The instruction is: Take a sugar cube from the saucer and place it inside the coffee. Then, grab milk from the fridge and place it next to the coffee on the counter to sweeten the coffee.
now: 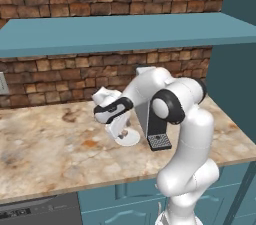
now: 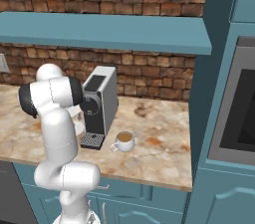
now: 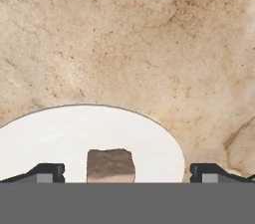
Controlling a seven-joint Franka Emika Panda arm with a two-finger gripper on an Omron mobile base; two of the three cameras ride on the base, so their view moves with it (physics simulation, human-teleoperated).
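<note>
Tan-brown sugar cube [image 3: 110,165] is sitting right between my two fingertips, on the white saucer [image 3: 60,138], and my gripper [image 3: 127,173] is spread as wide as it goes, so nothing is grabbed yet. One fingertip [image 3: 47,172] hangs over the plate, the other [image 3: 209,172] is just past its rim over the beige marbled counter [image 3: 149,44].

From the left base view I'm bent down over the saucer [image 1: 131,139], which lies on the counter [image 1: 45,154] just beside the grey-and-black coffee machine [image 1: 152,124]. My hand [image 1: 117,124] hides only part of the plate there, and I can't make out the cube from that far back.

From the right base view the coffee [image 2: 123,141] stands on the counter [image 2: 159,153] just on the other side of the coffee machine [image 2: 99,106], brown liquid showing, handle pointing toward the machine's drip tray.
</note>
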